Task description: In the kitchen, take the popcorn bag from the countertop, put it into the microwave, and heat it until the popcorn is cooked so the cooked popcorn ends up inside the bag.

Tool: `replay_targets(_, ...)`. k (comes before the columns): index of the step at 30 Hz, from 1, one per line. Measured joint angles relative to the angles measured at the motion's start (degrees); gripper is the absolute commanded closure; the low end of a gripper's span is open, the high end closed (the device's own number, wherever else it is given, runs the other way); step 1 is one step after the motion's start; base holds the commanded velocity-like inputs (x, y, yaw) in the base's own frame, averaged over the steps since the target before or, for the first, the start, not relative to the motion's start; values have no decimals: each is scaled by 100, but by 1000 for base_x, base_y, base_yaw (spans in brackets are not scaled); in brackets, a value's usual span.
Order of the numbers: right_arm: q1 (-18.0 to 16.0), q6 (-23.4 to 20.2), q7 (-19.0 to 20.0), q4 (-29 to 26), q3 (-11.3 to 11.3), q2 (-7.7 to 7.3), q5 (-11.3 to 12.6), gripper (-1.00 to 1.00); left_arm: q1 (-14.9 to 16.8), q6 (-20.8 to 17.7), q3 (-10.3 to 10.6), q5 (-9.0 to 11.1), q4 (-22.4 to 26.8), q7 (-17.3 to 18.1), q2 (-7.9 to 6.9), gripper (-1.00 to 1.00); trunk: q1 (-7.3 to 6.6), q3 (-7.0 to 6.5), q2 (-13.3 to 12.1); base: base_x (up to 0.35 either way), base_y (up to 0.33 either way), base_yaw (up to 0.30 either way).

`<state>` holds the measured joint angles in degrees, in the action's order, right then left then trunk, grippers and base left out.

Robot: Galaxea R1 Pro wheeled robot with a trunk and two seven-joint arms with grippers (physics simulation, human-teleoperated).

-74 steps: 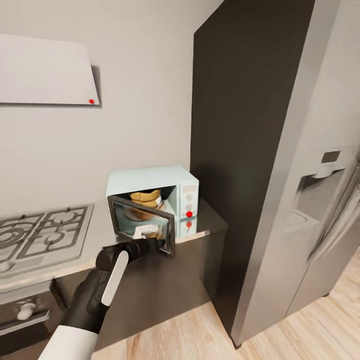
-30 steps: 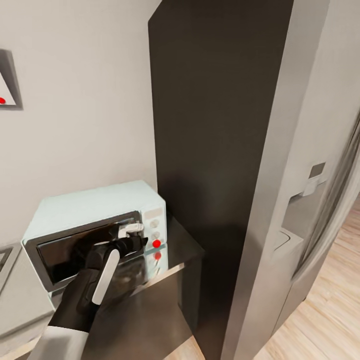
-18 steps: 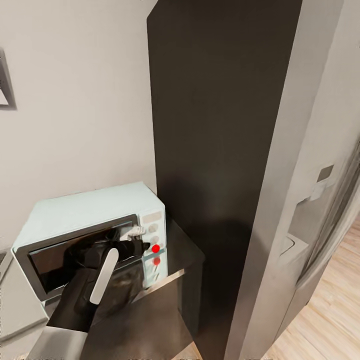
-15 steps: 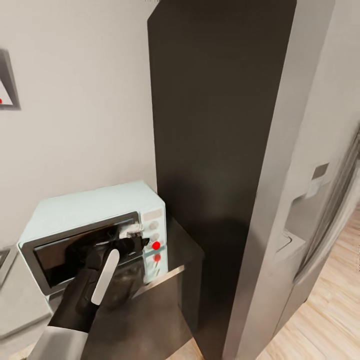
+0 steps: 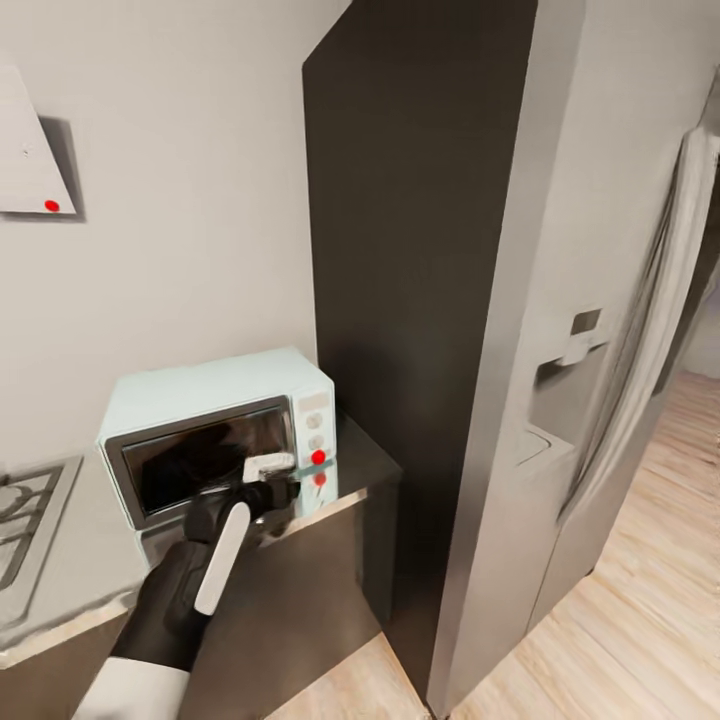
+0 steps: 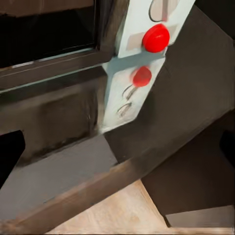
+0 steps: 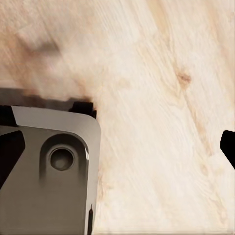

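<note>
The pale mint-blue microwave (image 5: pixel 215 425) stands on the silver-grey countertop (image 5: pixel 70 565) against the wall, its dark glass door shut. The popcorn bag and the popcorn are hidden behind that door. My left gripper (image 5: pixel 270 468) hovers open just in front of the door's lower right corner, beside the control panel. The panel's red light (image 5: pixel 318 457) glows; in the left wrist view this red light (image 6: pixel 155 38) sits above its reflection on the worktop. The right gripper (image 7: pixel 119 147) hangs open over the floor.
The tall dark side of a steel-fronted fridge rises right beside the microwave. A gas hob (image 5: pixel 20 525) lies at the counter's left. Pale wood floor (image 5: pixel 640 600) spreads to the right. A grey part of my base (image 7: pixel 49 166) sits below the right gripper.
The microwave door, open with the bag inside 2.5 s ago, is now shut. My left gripper has drawn back slightly from the door. The head view has shifted.
</note>
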<state>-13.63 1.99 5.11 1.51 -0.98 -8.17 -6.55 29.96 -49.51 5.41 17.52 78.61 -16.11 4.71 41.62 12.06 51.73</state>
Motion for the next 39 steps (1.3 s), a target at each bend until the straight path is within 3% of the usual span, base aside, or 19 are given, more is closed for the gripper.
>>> replay_targets(4, 0, -6, 0, 0, 12, -6, -15, -100, -4, 1, 6, 41, -118, -275, 215, -100, 0, 0, 0, -348, 0, 0)
replay_targets(6, 1, -11, -2, 0, 13, -1, -17, -100, -4, 21, 7, 43, -430, -286, 238, -100, 0, 0, 0, -348, 0, 0)
replay_targets(8, -1, -15, -2, 0, 14, 0, -18, -100, -5, 184, 7, 116, -1032, -288, 252, -100, 1, 1, 0, -348, 0, 0)
replay_targets(11, 1, -16, -2, 0, 14, -4, -18, -100, -5, 1146, -5, 414, -2303, -297, 246, -100, 1, 1, 0, -348, 0, 0)
replay_targets(15, -1, -16, -2, 0, 14, -6, -18, -100, -4, 1647, -11, 433, -3400, -262, 235, -100, 0, 1, 0, -348, 0, 0)
replay_targets(18, 1, -16, -2, 0, 14, -5, -18, -100, -4, 1947, -18, 442, -3959, -230, 235, -100, 0, 0, 0, -348, 0, 0)
replay_targets(20, 1, -24, -2, 0, 14, 0, -18, -100, -5, 2314, -29, 442, -4688, -199, 232, -100, 0, 1, 0, -255, 0, 0)
replay_targets(22, 0, -35, -2, 0, 14, 13, -18, -100, -5, 2825, -40, 438, -5543, 31, 219, -100, -1, 2, 1, -78, 0, 0)
replay_targets(26, 0, -21, -2, 0, 14, 30, -18, -100, -5, 3948, -39, 463, -7407, 1028, 101, -100, -3, 2, 1, -13, 0, 0)
replay_targets(27, 1, -18, -2, 0, 14, 36, -19, -100, -4, 4124, -36, 472, -7646, 1138, 35, -100, -3, 1, 1, -2, 0, 0)
replay_targets(31, 0, -10, -2, 0, 17, 23, -39, -100, -46, 4323, -48, 560, -7852, 1249, -239, -100, -3, 1, 1, 0, 0, 0)
replay_targets(35, -1, -4, -2, -4, 15, 43, -58, -100, -710, 4377, -49, 1086, -7871, 1260, -426, -100, -3, 2, 2, 0, 0, 0)
replay_targets(39, 0, 10, -2, -8, 39, 60, -81, -100, -1393, 4786, -47, 1266, -7872, 1262, -452, -100, -3, 2, 2, 0, 0, 0)
